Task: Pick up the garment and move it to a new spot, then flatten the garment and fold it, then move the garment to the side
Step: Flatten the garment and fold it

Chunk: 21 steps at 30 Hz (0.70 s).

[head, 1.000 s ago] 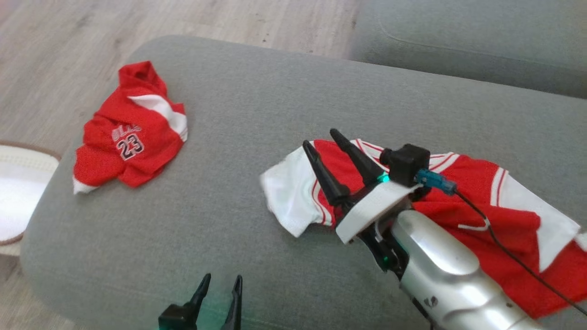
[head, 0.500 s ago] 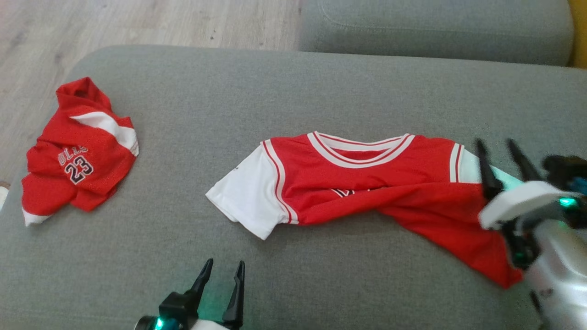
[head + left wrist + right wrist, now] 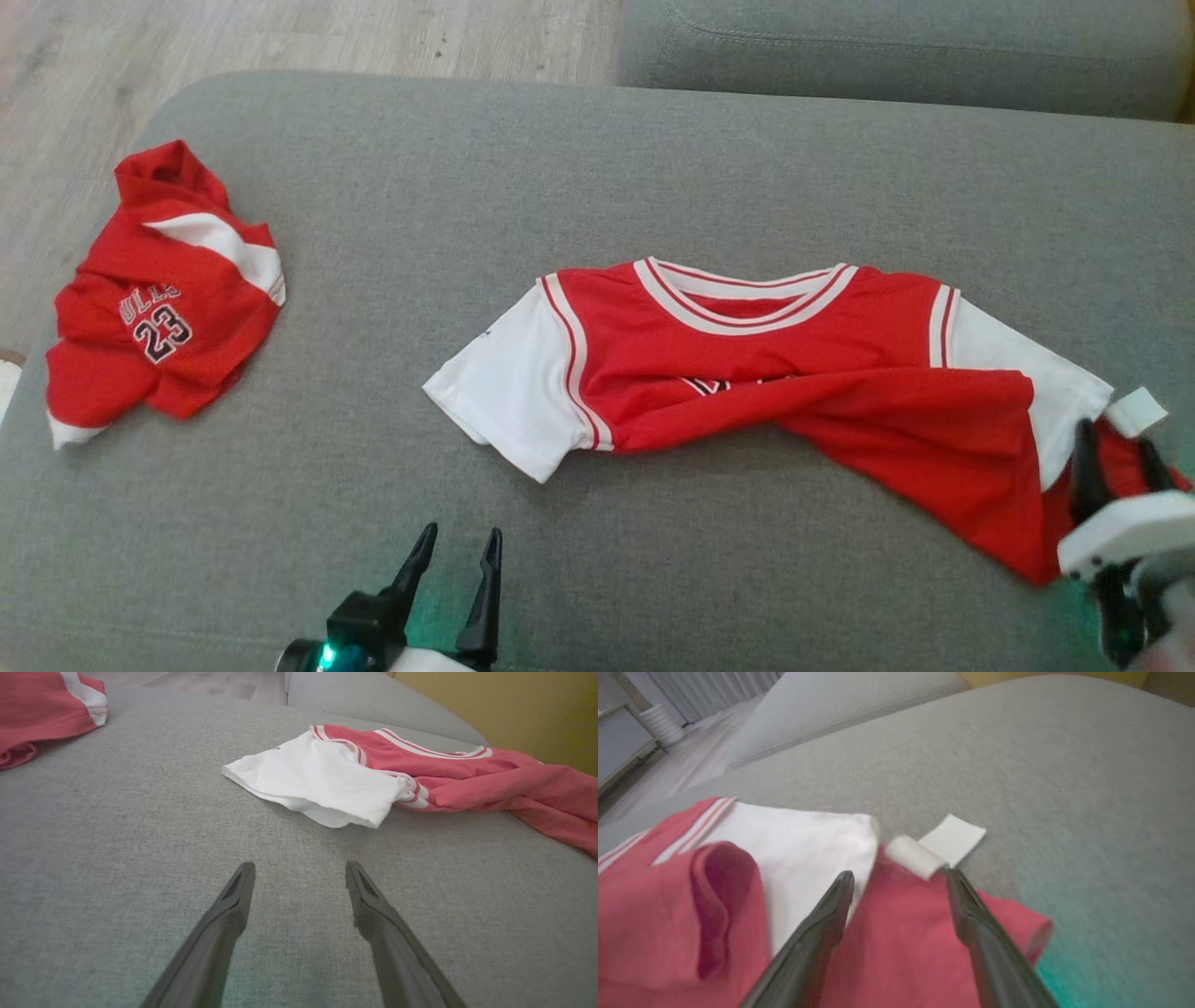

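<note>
1. The red mesh jersey with white sleeves and a striped collar [image 3: 747, 373] lies on the grey fabric sofa cushion [image 3: 597, 187], spread from the centre of the head view to its right edge. Its collar faces the top of the frame, one white sleeve points left, and the red body is twisted over towards the lower right.
2. The right pincer [image 3: 1113, 437] reaches in from the lower right corner. Its two dark fingers point up the frame and stand apart over the jersey's red corner, just below a small white fabric label [image 3: 1137, 411].
3. In the right wrist view the same pincer [image 3: 900, 873] is open above red cloth, with the label [image 3: 955, 837] beside one fingertip.
4. The left pincer [image 3: 461, 532] sits at the bottom edge, left of centre. It is open, pointing up the frame, and apart from the jersey.
5. In the left wrist view its fingers [image 3: 233, 905] hover low over bare cushion, aimed towards the white sleeve.
6. A second, bunched red jersey numbered 23 [image 3: 159, 327] lies at the left edge.
</note>
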Tool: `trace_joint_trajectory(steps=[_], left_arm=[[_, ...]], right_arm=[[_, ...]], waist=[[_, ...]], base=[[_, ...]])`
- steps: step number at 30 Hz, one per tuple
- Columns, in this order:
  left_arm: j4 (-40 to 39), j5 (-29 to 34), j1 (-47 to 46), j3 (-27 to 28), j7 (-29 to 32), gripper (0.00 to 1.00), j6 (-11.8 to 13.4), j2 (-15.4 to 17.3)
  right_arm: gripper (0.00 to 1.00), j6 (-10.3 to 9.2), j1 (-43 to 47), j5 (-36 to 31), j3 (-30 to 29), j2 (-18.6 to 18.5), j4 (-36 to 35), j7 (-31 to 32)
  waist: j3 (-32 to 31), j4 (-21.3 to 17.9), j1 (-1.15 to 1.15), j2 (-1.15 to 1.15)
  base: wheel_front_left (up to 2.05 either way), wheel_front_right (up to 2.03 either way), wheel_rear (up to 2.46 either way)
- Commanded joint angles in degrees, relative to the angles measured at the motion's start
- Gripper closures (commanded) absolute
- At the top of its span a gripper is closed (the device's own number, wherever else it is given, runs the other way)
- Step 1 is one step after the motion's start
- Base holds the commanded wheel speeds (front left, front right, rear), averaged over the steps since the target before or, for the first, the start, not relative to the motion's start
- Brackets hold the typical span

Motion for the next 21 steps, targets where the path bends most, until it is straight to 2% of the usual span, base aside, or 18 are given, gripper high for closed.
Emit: trace_joint_trajectory(steps=[1, 7, 12, 13, 14, 21], left_arm=[[-1.5, 0.1, -1.7, 2.2, -0.3, 0.00, 0.3, 0.1], [-1.5, 0.1, -1.7, 2.2, -0.3, 0.00, 0.2, 0.1], [-1.6, 0.0, -2.3, 1.8, -0.3, 0.00, 0.2, 0.1], [-1.6, -0.1, -2.4, 1.7, -0.3, 0.00, 0.2, 0.1], [-1.6, -0.1, -2.5, 1.6, -0.3, 0.00, 0.2, 0.1], [-1.7, -0.4, -2.9, 1.1, -0.3, 0.00, 0.3, 0.1]], right_arm=[[0.00, -0.04, 0.6, 0.3, 0.3, -0.3, -1.3, -0.4], [0.00, -0.04, 2.6, -1.3, -0.8, 0.5, 0.5, -0.4], [0.01, -0.04, 1.5, -3.3, -1.8, 1.4, 4.7, -0.1], [0.55, -0.04, 1.1, -3.8, -2.0, 1.5, 5.7, 0.0], [1.00, -0.04, 0.6, -4.3, -2.0, 1.6, 6.5, 0.3], [1.00, -0.04, -3.5, -6.9, -2.9, 1.1, 8.6, 0.1]], waist=[[0.1, -0.2, 0.00, 0.00], [0.4, -1.0, 0.00, 0.00], [0.8, -0.9, 0.00, 0.00], [0.9, -0.8, 0.00, 0.00], [1.1, -0.6, 0.00, 0.00], [2.2, 0.7, 0.00, 0.00]], base=[[0.00, 0.00, 0.00], [0.00, 0.00, 0.00], [0.00, 0.00, 0.00], [0.00, 0.00, 0.00], [0.00, 0.00, 0.00], [0.00, 0.00, 0.00]])
